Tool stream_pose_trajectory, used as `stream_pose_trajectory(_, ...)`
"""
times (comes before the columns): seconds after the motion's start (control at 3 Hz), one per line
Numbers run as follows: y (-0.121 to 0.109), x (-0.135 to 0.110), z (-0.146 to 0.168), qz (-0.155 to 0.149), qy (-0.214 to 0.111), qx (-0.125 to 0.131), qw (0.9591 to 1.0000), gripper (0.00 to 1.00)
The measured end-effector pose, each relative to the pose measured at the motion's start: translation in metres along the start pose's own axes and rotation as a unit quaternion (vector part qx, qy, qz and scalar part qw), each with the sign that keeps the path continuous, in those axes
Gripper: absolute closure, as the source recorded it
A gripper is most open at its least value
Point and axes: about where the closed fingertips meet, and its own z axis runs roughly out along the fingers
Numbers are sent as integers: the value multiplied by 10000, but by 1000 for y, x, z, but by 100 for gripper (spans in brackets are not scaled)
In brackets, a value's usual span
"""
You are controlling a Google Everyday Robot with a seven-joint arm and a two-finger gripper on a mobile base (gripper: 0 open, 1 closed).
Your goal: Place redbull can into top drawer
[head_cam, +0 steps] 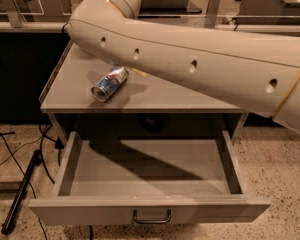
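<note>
The redbull can [109, 84] lies on its side on the grey cabinet top [75, 91], its silver end toward the front left. The top drawer [150, 210] below is pulled fully open and holds nothing; its dark bar handle [152, 217] is at the centre of the front panel. My thick beige arm [200, 69] crosses the view from the right to an elbow at the upper left, above and behind the can. My gripper is mostly hidden behind the arm; a tan fingertip shows just right of the can.
Black cables and a dark rod [20, 191] lie on the speckled floor left of the drawer. Dark cabinets [15, 74] stand to the left. Benches with clear panels [35, 4] are behind the cabinet.
</note>
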Motion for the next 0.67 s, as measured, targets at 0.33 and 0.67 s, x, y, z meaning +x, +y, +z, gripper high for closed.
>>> stream_pose_trajectory(0.33, 9, -1, 12, -37, -53, -303, 9995, 0)
stream_pose_trajectory(0.67, 19, -2, 24, 37, -297, -524, 9982, 0)
